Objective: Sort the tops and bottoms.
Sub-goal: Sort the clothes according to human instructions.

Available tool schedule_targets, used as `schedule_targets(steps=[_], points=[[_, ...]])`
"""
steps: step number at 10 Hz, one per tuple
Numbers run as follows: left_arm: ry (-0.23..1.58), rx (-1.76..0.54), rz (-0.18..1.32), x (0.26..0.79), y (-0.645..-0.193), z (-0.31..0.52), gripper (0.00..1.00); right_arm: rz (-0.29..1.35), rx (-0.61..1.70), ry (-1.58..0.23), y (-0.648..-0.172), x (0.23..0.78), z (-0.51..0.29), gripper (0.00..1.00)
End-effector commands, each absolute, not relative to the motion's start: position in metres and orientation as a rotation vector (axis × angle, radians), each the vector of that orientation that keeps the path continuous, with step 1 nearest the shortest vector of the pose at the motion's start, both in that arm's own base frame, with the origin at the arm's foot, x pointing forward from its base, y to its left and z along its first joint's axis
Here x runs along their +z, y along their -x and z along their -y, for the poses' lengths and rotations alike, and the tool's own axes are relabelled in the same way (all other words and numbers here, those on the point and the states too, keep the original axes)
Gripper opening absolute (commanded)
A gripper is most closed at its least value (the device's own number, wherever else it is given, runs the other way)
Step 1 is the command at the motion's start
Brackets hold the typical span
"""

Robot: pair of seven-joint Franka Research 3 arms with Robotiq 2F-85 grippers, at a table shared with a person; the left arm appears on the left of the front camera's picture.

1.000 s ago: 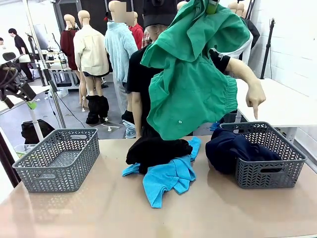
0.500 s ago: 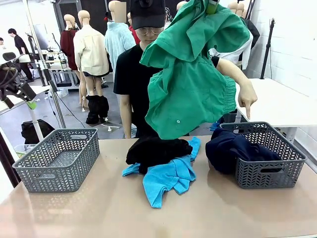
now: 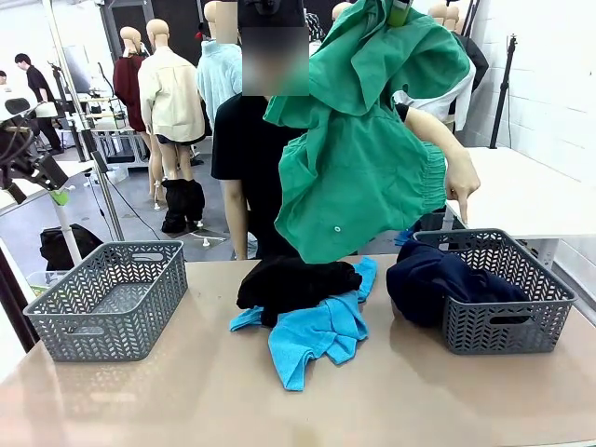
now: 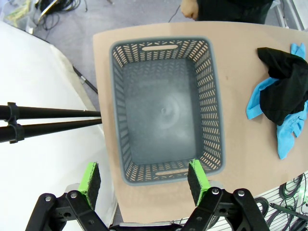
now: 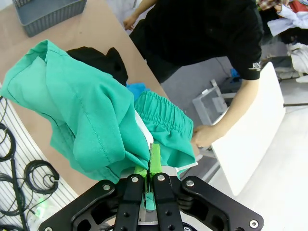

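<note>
green shorts (image 3: 358,177) aloft, black bottoms (image 3: 293,282) atop blue shirt (image 3: 317,340)

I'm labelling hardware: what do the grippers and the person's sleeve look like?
Left gripper: black linkages with round pivot bolts, bright green pads. Right gripper: same black body, bolts and green pads. The person's sleeve is short and black, with small white print.

Left jaws spread wide, right jaws clamped tight
</note>
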State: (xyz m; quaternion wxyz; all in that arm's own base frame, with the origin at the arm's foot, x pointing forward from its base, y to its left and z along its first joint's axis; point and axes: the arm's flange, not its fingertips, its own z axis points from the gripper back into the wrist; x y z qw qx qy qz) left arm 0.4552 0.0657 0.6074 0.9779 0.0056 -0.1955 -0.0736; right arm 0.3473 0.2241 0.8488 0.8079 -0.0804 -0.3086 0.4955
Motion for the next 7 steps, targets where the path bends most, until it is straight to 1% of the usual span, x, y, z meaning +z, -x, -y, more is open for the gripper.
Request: schedule_targets(steps=[1,6,7], points=[[-0.004,-0.133,0.4,0.609,-0.457,-0.065,0.94,0.661,1.074,0.181,-0.344,0.847,-0.22,0.0],[-0.004,-0.133,0.4,0.609,-0.457,-0.065,0.94,0.66,1.06,0.172,-0.347,0.849,-0.224,0.0],[-0.004,-0.133,0.4,0.609,-0.457,-0.065,0.94,0.668,1.035,0.181,-0.347,0.852,-0.208,0.0]])
